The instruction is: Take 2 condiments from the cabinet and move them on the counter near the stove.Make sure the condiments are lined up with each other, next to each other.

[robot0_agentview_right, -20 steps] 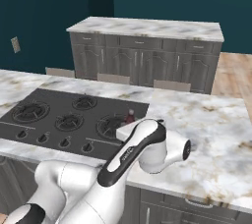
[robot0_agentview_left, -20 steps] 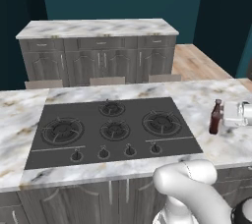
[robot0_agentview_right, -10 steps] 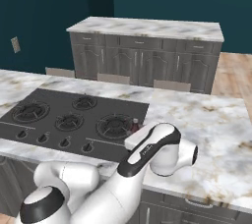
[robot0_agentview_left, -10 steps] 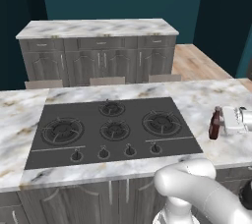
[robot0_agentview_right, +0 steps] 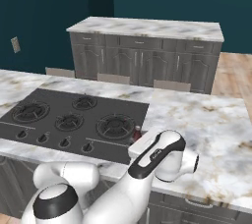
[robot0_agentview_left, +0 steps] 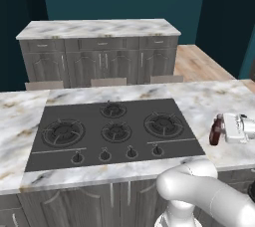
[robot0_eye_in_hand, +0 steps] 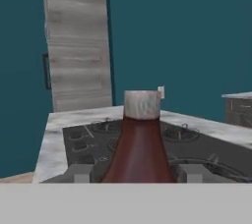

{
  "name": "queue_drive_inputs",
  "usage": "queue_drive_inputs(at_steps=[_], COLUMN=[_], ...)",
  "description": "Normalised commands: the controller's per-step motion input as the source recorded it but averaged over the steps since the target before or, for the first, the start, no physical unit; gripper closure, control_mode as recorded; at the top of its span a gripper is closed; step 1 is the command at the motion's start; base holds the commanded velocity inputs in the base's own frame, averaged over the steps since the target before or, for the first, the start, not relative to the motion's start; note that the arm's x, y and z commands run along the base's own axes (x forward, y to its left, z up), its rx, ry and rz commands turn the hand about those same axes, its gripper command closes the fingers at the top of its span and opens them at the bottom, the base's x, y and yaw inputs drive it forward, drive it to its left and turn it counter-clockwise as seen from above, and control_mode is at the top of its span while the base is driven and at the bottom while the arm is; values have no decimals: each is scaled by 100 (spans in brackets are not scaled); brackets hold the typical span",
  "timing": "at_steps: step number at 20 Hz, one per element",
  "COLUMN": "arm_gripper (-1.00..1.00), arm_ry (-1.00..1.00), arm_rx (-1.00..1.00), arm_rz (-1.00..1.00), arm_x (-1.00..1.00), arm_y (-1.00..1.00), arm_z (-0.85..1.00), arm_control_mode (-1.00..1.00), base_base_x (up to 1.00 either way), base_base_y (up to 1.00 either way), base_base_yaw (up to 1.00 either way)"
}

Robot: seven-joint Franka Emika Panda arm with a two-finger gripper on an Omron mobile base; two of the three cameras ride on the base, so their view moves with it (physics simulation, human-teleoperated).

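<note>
One bottle (robot0_eye_in_hand: 141,142) sits between gripper (robot0_eye_in_hand: 138,173) fingertips (robot0_eye_in_hand: 78,173), upright, neck and pale cap pointing up; jaws parted only to bottle's width, seemingly clamped on it. From left base view, gripper (robot0_agentview_left: 224,130) reaches in sideways from right, bottle (robot0_agentview_left: 215,130) just off stove's (robot0_agentview_left: 114,131) right edge, base at or near table (robot0_agentview_left: 199,102) — contact unclear. Long axis vertical. Judgement: release calls for straight pull-back to right, away from stove. Second condiment unseen.
</note>
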Motion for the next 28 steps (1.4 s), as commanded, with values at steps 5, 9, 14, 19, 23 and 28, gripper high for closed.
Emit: queue_drive_inputs(at_steps=[5,9,14,19,23,28], arm_gripper=[100,100,100,100,100,100], arm_ry=[0,0,0,0,0,0], arm_rx=[0,0,0,0,0,0], arm_rz=[-5,-7,-6,-2,0,0], arm_x=[20,26,26,26,17,15], arm_y=[0,0,0,0,-8,-7], arm_z=[-26,-24,-26,-31,-19,-23], arm_control_mode=[-100,-100,-100,-100,-100,-100], base_base_x=[0,0,0,0,0,0], base_base_y=[0,0,0,0,0,0], base_base_yaw=[0,0,0,0,0,0])
